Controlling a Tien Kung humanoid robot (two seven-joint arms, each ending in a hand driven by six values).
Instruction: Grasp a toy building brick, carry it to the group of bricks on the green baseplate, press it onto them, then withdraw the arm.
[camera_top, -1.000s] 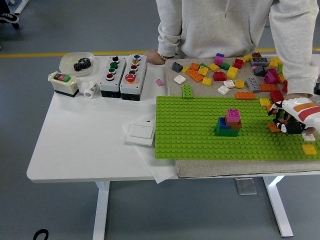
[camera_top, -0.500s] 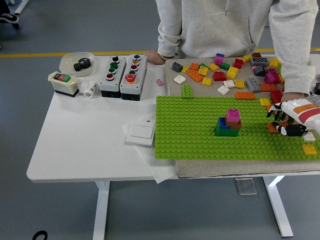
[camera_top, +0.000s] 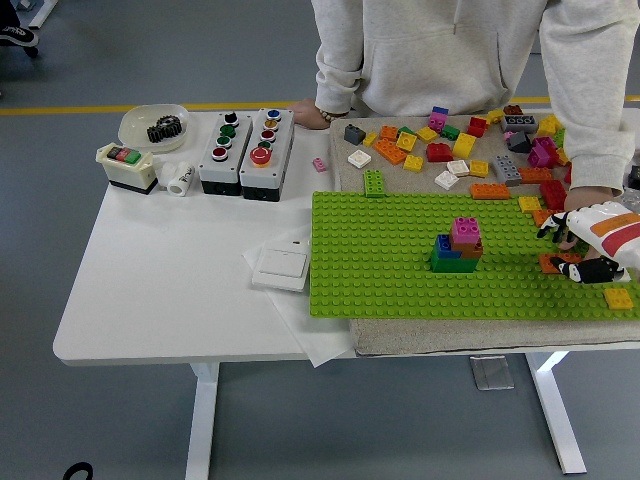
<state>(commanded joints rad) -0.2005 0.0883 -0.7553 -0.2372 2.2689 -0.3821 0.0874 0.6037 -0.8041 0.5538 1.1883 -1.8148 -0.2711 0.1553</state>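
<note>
At the left of the table (camera_top: 150, 300) I see a dish (camera_top: 152, 125) holding a gear, then two button boxes (camera_top: 246, 152) and a white switch (camera_top: 281, 267). The baseplate (camera_top: 400, 270) carries the brick group (camera_top: 457, 246) near its middle, pink on top. Loose bricks (camera_top: 450, 150) lie scattered behind it, in front of a person (camera_top: 450, 50) whose hand (camera_top: 310, 115) rests on the far edge. My right hand (camera_top: 582, 243) comes in low from the right edge, fingers curled down over an orange brick (camera_top: 553, 263) at the plate's right side. It doesn't look gripped, though I can't be sure from here.
</note>
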